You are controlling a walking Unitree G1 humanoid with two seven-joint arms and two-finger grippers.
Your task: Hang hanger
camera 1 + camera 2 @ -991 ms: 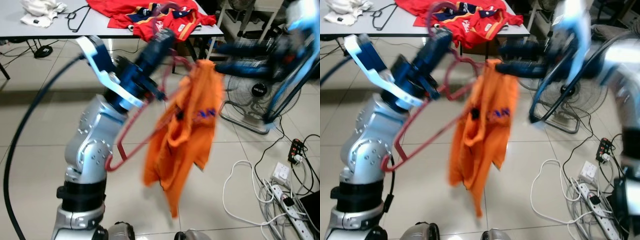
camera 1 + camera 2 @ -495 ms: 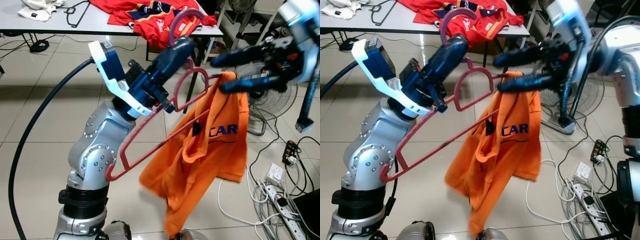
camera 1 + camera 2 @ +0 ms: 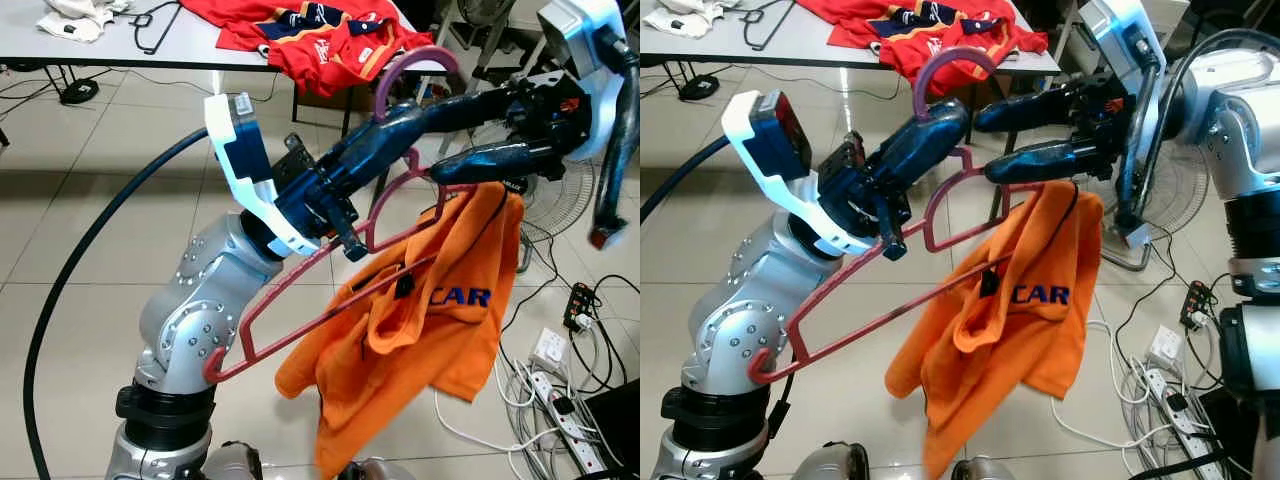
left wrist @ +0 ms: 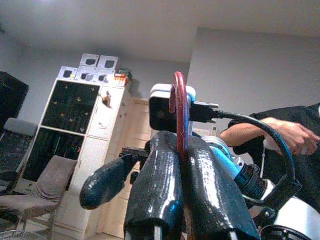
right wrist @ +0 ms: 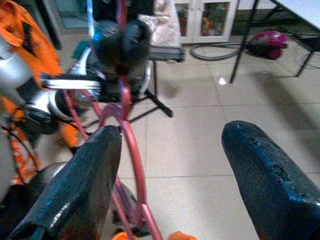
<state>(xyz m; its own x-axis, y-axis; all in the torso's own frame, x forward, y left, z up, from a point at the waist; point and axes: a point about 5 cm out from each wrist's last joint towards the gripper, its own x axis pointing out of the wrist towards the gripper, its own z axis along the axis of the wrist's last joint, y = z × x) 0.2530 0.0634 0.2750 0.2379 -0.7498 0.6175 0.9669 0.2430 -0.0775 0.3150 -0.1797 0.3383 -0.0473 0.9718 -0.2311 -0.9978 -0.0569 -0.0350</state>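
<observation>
A red hanger (image 3: 300,300) is held up in front of me, its hook (image 3: 415,60) pointing upward. My left gripper (image 3: 390,120) is shut on the hanger's neck just below the hook; the left wrist view shows both fingers (image 4: 155,190) pressed against it. An orange shirt (image 3: 420,340) printed "CAR" drapes from the hanger's right end and hangs low. My right gripper (image 3: 988,142) is open, one finger above and one (image 3: 1040,160) resting at the shirt's top edge. In the right wrist view its fingers (image 5: 85,185) stand wide apart beside the hanger.
Behind stands a grey table (image 3: 120,62) with red jerseys (image 3: 300,30), a black hanger (image 3: 150,30) and a white cloth (image 3: 75,15). A floor fan (image 3: 560,200) is at the right, with power strips and cables (image 3: 560,380) on the tiles. A person's arm (image 4: 280,135) is nearby.
The hanger and shirt have swung right with my left arm. My right gripper has stayed at the shirt's top. The view has steadied after blur.
</observation>
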